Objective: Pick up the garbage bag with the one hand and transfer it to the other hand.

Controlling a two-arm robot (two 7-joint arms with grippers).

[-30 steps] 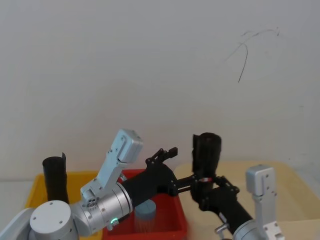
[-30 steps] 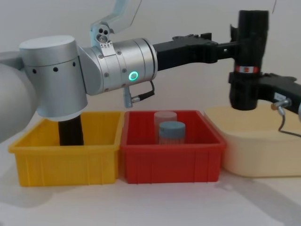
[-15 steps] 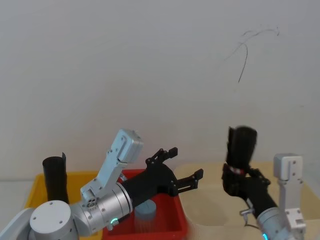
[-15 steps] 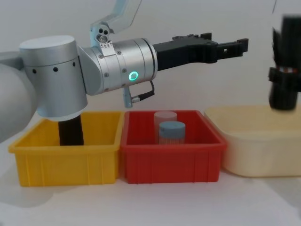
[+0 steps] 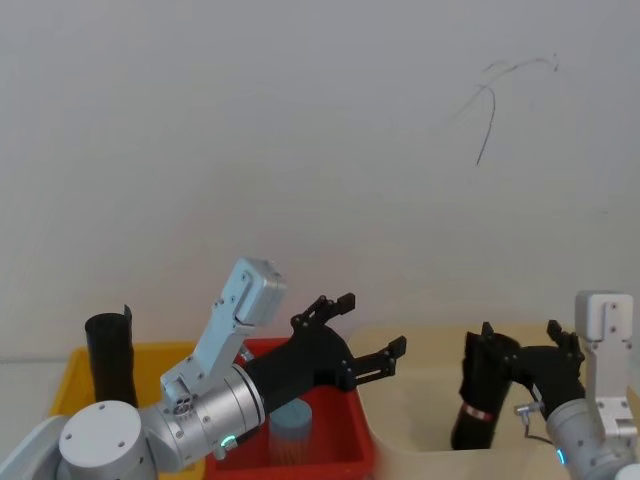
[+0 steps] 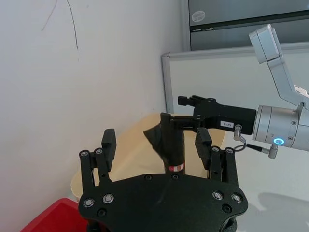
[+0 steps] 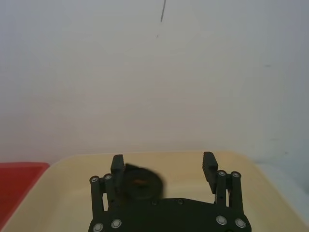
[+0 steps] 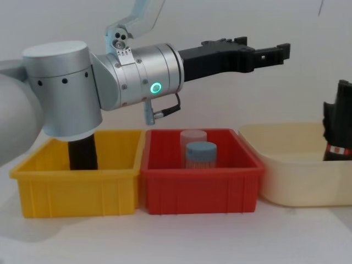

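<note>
Head view: left hand [image 5: 372, 322] spread empty; right hand [image 5: 518, 336] apparently spread beside garbage bag [image 5: 477, 396].

Yellow bin [image 8: 77, 190] (black roll [image 8: 82, 155] inside), red bin [image 8: 201, 191], cream tub [image 8: 291, 184]

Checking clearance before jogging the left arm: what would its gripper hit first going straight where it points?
Probably the garbage bag in the cream bin: the left wrist view shows it dead ahead of the left gripper. Seen from the chest its top sits lower, so the gripper might pass over.
</note>
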